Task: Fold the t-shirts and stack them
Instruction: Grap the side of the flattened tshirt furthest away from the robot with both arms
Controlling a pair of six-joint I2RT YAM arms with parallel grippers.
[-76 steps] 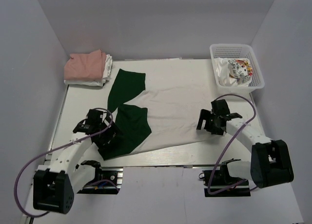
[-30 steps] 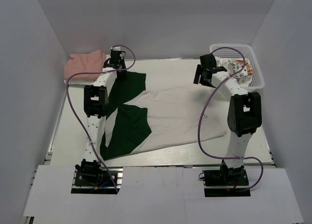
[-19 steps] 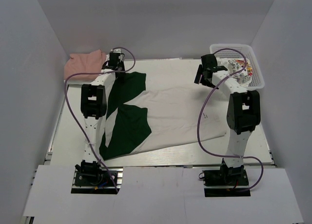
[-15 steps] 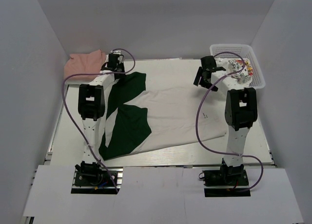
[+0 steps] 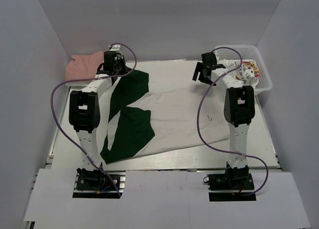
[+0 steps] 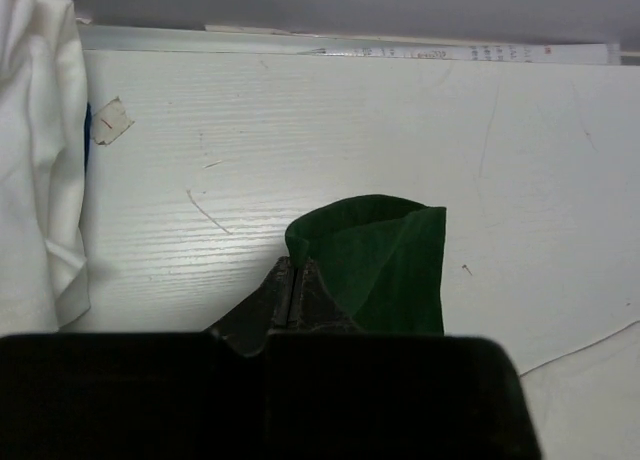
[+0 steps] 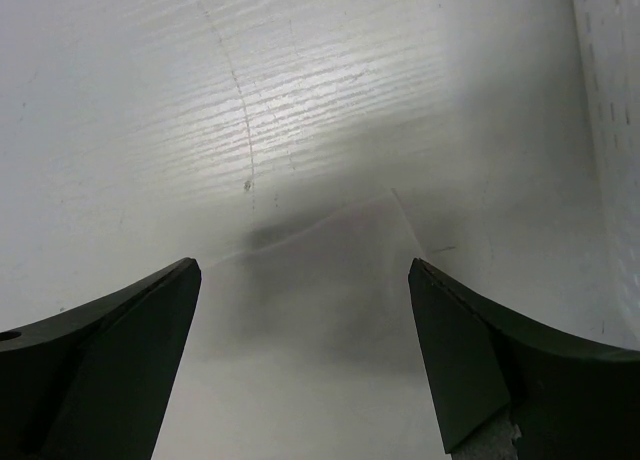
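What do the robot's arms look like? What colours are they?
The left arm and right arm are white tube-like pieces joined by chunky black blocks. A thin purple cable loops loosely beside each one. The left tool and right tool are black, each with two wedge-shaped fingers.

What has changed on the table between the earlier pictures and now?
Both arms have reached from the near edge to the far edge of the spread shirt. The left gripper has shut on the green sleeve; the right gripper hangs open over the shirt's white corner. The shirt's body, the folded stack and the basket stayed in place.
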